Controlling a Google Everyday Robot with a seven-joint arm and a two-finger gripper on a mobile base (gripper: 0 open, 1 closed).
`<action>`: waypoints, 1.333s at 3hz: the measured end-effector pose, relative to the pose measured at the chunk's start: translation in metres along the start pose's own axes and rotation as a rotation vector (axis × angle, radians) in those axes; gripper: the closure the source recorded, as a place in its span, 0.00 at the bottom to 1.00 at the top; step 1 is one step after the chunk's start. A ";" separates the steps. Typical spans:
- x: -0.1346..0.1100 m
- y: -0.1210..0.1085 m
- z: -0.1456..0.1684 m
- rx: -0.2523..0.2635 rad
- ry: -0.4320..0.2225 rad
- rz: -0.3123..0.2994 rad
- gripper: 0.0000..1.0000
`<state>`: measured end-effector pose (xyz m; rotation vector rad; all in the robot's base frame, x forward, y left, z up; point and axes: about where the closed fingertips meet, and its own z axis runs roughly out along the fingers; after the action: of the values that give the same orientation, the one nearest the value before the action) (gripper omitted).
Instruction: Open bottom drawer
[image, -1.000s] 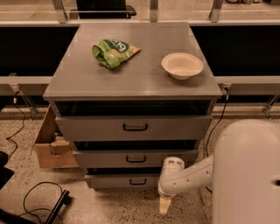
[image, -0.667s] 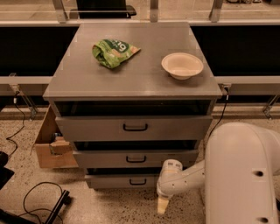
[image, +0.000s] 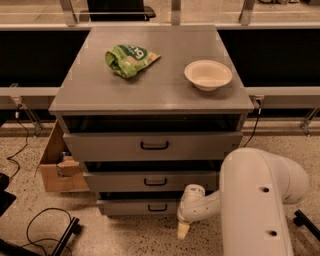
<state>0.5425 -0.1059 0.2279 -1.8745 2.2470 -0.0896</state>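
The bottom drawer is the lowest and shortest grey front of the cabinet, with a small black loop handle. It looks pushed in, set back under the middle drawer and top drawer. My gripper hangs pointing down at the floor, in front of the bottom drawer's right part and reaching below it, a short way right of the handle and not touching it. My white arm fills the lower right and hides the cabinet's lower right corner.
A green chip bag and a white bowl lie on the cabinet top. An open cardboard box stands left of the cabinet. Black cables lie on the speckled floor at lower left.
My arm has swung left and now covers more of the lower right. The gripper has shifted slightly left and down, nearer the bottom drawer. The drawers have not moved.
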 end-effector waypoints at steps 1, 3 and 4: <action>-0.004 -0.017 0.025 0.014 0.008 -0.050 0.00; -0.017 -0.029 0.062 -0.014 0.046 -0.120 0.21; -0.004 -0.024 0.041 -0.017 0.093 -0.107 0.44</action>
<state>0.5749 -0.1027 0.1931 -2.0394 2.2120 -0.1784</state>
